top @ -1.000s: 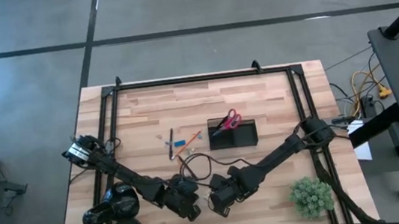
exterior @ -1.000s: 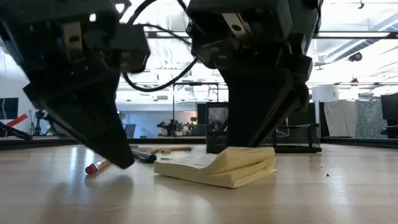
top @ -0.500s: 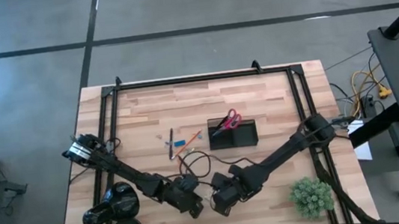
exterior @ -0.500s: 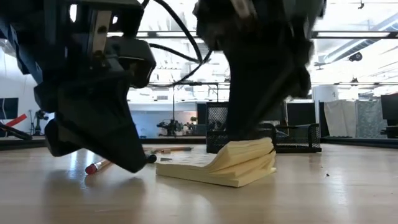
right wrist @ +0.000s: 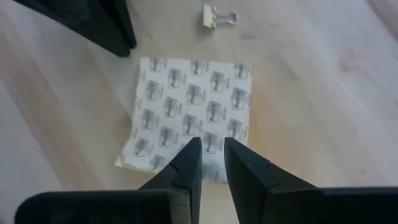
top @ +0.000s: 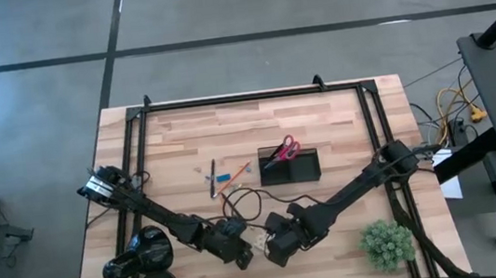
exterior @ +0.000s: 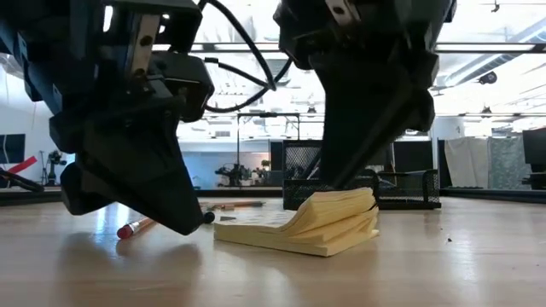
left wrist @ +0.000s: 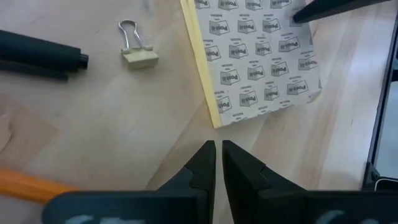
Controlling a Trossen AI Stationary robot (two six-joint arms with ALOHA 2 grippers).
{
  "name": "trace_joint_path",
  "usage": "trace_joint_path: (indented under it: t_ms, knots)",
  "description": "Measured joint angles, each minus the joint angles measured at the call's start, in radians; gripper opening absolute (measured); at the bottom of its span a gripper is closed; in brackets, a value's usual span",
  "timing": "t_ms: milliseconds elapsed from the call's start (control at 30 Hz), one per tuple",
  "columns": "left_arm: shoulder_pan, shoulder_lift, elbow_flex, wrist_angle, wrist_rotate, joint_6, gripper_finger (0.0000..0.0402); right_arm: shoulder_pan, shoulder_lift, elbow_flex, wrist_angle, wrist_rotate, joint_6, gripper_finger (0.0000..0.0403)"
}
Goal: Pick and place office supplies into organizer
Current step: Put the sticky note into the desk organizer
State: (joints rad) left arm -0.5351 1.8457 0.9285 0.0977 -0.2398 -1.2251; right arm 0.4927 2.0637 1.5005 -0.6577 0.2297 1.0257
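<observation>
The yellow note pad [exterior: 294, 228] lies near the table's near edge, between my two grippers, with its printed backing [right wrist: 193, 106] facing up. My right gripper [right wrist: 211, 152] is at the pad's right edge. My left gripper [left wrist: 217, 152] is shut and stands just off the pad's left corner [left wrist: 217, 122], touching nothing. Farther back stands the dark organizer [top: 289, 168] with the red scissors [top: 279, 150] sticking out of it. To its left an orange pencil [top: 234, 176], a black pen [top: 213, 178] and a blue piece [top: 223, 175] lie flat on the table. My right gripper is over the note pad's right edge [exterior: 354, 205], coming at it from above and slanting down. The fingers [right wrist: 186, 158] are above the pad, with that edge free between them. The edge is bent up off the table, while the pad's left part [exterior: 243, 232] rests on the wood.
A small binder clip [left wrist: 138, 55] lies on the table just beyond the pad. A green spiky plant ball [top: 386, 243] sits at the near right corner. Black round objects [top: 150, 262] sit at the near left. A black cable [top: 246, 200] loops between the organizer and the grippers.
The pad's right edge has bent up higher under my right gripper, which has risen slightly. The pad's left part has stayed flat. My left gripper has edged toward the pad.
</observation>
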Motion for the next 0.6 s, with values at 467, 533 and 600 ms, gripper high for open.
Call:
trace_joint_path:
  t_ms: [467, 533, 600]
  knots:
    - [0.064, 0.0, -0.004, 0.046, 0.053, 0.001, 0.0013, 0.014, 0.022, -0.059, 0.02, -0.045, 0.03, 0.0059]
    - [0.073, 0.0, -0.004, 0.056, 0.059, 0.0, 0.0013, 0.014, 0.022, -0.059, 0.026, -0.043, 0.03, 0.0058]
    - [0.083, -0.001, -0.004, 0.057, 0.06, 0.0, 0.0013, 0.014, 0.023, -0.06, 0.032, -0.042, 0.029, 0.0058]
